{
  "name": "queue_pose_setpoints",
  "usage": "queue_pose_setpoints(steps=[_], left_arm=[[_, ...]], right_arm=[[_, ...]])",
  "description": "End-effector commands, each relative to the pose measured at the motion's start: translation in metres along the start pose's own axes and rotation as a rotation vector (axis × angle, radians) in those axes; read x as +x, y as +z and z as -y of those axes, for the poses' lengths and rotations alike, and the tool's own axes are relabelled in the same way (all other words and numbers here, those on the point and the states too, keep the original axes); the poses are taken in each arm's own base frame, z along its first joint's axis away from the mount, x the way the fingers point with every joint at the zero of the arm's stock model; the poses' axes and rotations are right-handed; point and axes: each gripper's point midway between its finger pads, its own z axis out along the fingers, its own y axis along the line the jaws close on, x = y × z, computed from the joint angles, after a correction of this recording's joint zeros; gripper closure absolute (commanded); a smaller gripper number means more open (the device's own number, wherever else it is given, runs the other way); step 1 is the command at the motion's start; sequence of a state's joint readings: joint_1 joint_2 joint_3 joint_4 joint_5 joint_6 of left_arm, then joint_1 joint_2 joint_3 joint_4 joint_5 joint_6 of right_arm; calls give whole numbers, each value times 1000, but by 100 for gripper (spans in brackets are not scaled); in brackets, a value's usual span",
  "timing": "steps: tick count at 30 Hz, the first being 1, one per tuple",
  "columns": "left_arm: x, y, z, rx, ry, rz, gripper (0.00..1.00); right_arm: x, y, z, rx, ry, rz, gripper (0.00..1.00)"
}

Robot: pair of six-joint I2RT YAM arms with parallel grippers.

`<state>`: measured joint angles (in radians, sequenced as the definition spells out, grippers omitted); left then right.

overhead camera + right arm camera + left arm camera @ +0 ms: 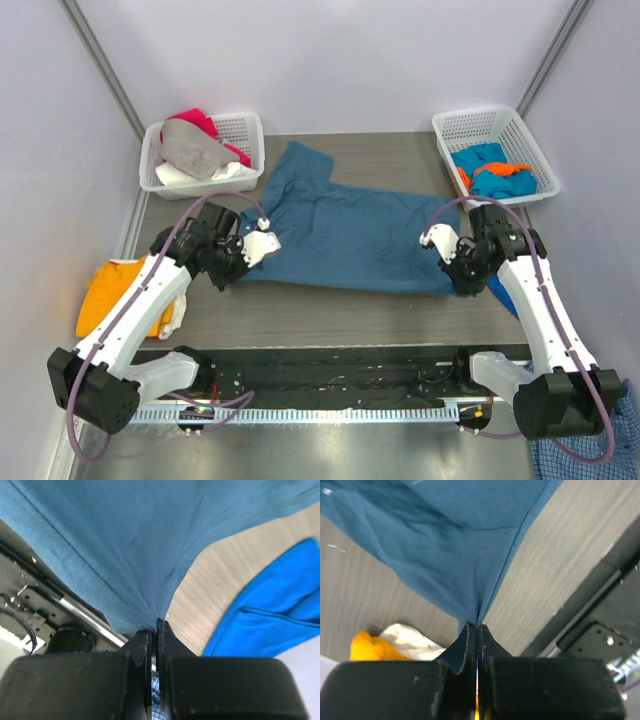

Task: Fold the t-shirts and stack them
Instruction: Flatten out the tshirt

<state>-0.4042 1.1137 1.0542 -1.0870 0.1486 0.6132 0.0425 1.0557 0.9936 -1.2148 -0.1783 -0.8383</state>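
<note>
- The left fingers (pixel 471 635) are clamped together on one near corner of the large dark teal-blue soft t-shirt (pixel 350 235). The right fingers (pixel 149 636) are clamped on its other near corner. The shirt lies spread on the grey wood-grain surface (pixel 330 315) between the two pairs, reaching away from them.
- Each pinch takes only a thin edge of hem at the very tips, so the cloth could probably slip free under a pull or lift.
- An uneven pull from the two sides would likely skew the fold. The rumpled sleeve (pixel 300 160), far from the left fingers, could crease under.
- A bright blue garment (pixel 270 620) lies just beside the right fingers and could be dragged along.
- A bright orange t-shirt (pixel 115 290) and some white cloth (pixel 412 640) lie near the left fingers, on their outer side, and might snag.
- No brand, label or writing is legible anywhere.
</note>
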Motion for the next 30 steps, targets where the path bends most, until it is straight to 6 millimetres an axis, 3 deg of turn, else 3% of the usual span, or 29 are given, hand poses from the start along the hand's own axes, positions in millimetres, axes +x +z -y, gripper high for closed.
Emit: queue_pose_setpoints(steps=[1,9,11,12,14,20,22,25,27,29,30], left_arm=[[23,-13,11,43,42,-121,100],[66,-18,17,62,74,-340,100],[79,-19,16,60,85,-412,98],[82,-19,16,60,88,-430,91],[87,-19,15,56,102,-463,85],[98,-18,13,46,136,-499,53],[95,-20,11,29,145,-475,47],[83,-22,13,34,143,-408,25],[71,-23,12,37,139,-355,23],[54,-18,-1,-26,135,-284,22],[47,-16,-7,-60,125,-253,21]], right_arm=[[21,7,-1,-2,-35,-89,99],[39,17,-4,-11,-38,-157,99],[44,20,-7,-22,-42,-177,92],[47,21,-9,-32,-43,-185,82],[49,23,-11,-42,-42,-192,76],[56,25,-15,-48,-53,-212,51],[54,24,-10,-15,-61,-198,47],[45,24,1,37,-56,-158,46],[34,26,14,94,-28,-125,45],[23,28,30,155,6,-95,44],[13,27,47,232,45,-62,44]])
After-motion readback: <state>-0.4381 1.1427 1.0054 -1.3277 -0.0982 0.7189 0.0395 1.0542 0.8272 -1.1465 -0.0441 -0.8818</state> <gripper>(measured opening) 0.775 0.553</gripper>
